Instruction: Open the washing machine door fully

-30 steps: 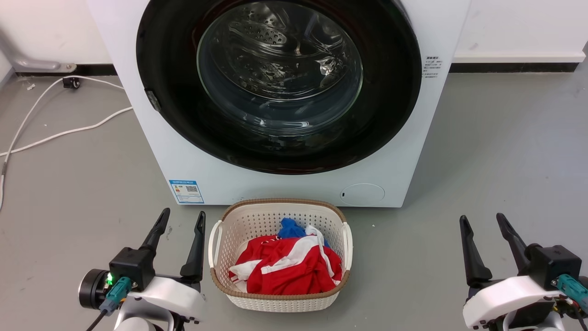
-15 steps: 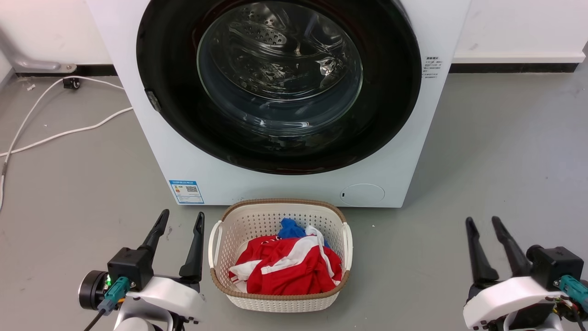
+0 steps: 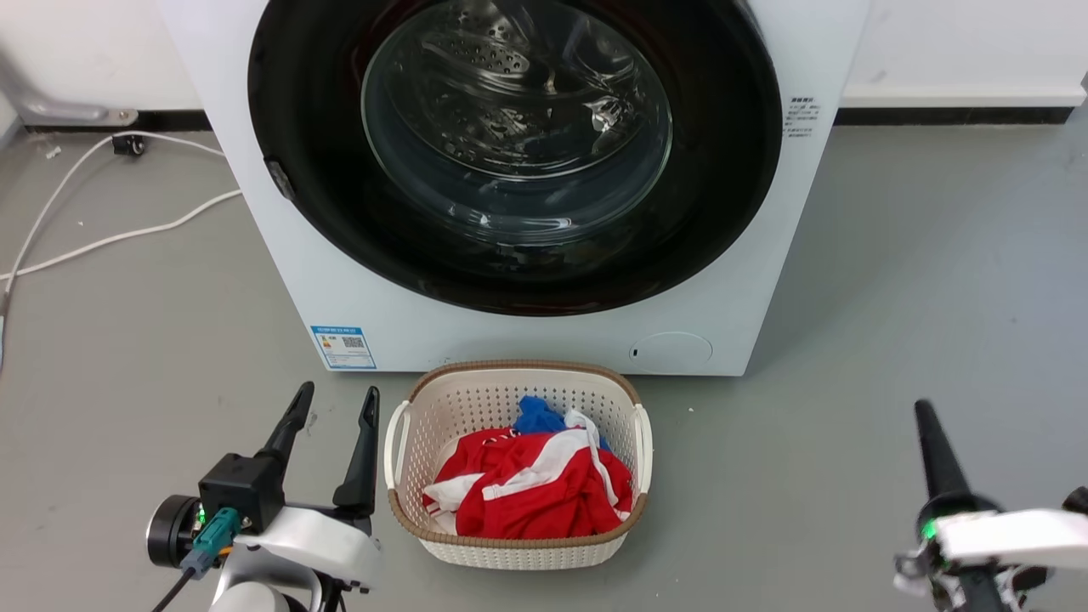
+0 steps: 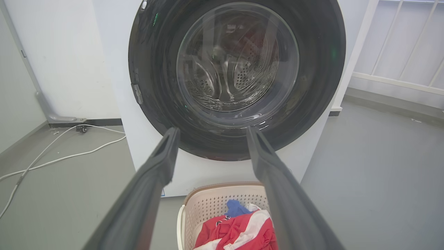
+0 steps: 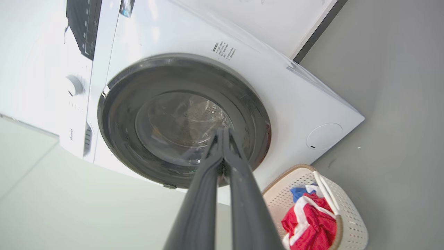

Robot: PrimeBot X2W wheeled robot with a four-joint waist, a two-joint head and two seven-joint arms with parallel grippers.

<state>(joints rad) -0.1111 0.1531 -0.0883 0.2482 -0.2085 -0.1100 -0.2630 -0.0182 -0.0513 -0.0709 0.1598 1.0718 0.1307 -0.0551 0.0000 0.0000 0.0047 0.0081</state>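
Black right pincer (image 3: 925, 412): tips pressed together, nothing held, low right over the floor (image 3: 892, 255). Opposite side, left pincer (image 3: 338, 391): fingers apart, empty, just beside the laundry basket (image 3: 518, 367). Ahead of and above both, well apart from them, the washing machine door (image 3: 722, 170) looks shut flush against the white machine front (image 3: 280, 280). Basket sits on the floor below the door, between the pincers.

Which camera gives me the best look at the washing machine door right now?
Right wrist view: the washing machine door shows whole, shut, though tilted and crossed by the right gripper. Head and left wrist views crop its top.
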